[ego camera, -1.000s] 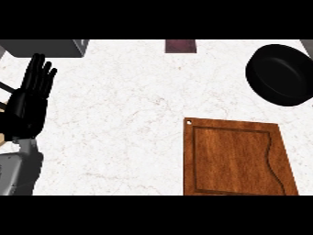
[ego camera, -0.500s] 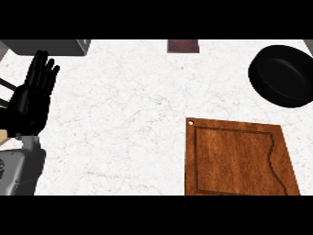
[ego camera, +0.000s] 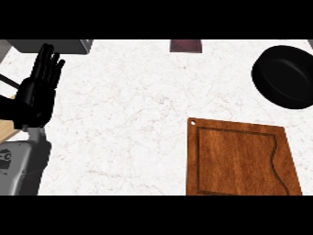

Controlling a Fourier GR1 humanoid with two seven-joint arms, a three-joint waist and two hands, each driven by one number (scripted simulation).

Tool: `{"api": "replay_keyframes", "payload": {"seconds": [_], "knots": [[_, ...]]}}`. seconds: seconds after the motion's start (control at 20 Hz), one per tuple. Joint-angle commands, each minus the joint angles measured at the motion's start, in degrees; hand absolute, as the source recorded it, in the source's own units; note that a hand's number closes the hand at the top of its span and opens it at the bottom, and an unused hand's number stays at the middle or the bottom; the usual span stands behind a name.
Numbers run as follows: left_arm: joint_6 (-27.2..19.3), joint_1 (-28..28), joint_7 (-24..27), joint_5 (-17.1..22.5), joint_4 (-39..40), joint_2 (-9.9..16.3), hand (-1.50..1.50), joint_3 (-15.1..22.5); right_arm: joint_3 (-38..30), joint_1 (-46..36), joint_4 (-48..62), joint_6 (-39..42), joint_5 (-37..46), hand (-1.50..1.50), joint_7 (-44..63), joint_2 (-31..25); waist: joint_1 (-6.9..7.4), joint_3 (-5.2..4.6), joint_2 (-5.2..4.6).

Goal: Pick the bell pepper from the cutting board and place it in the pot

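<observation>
Tabletop point(ego camera: 131, 114): pale, marbled, carrying the items below. Board point(ego camera: 241, 158): brown wood, near right, its grooved face bare; no pepper lies on it, and none shows anywhere in the head view. Pot point(ego camera: 291, 76): black, round, far right, just beyond the board's far right corner and apart from it; its dark inside is visible and empty. Left hand point(ego camera: 36, 94): at the left edge, fingers straight and spread a little, pointing far, resting, holding nothing. Right hand: absent from view. Change noted: a second ago a dark shape, likely the right hand, showed at the right edge near the pot; half a second ago it was already gone, and it is gone now. The left hand has held its open pose at the left edge while the whole view shifted slightly. Judgement: with the board bare and the pot still empty, the pepper has not yet been delivered and is probably still being brought there. Minor items: dark reddish object point(ego camera: 187, 45) at the far edge, identity unclear
</observation>
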State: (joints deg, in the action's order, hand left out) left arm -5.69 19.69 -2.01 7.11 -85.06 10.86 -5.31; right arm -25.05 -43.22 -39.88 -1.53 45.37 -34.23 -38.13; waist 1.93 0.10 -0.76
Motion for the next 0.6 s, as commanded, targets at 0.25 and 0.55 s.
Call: {"api": "replay_keyframes", "payload": {"seconds": [0.25,0.55], "knots": [[0.0,-0.7,0.5,-0.8,0.1,-1.0,0.00,1.2,1.4,-5.8,19.7,8.6,2.4,-1.50,0.3,-2.9,1.02,0.06,-0.42],[-0.7,-0.8,0.9,-1.4,-1.0,-2.0,0.00,1.8,2.6,-9.0,25.0,9.7,3.3,-1.50,-8.4,-2.4,1.39,0.14,-0.56]]}}
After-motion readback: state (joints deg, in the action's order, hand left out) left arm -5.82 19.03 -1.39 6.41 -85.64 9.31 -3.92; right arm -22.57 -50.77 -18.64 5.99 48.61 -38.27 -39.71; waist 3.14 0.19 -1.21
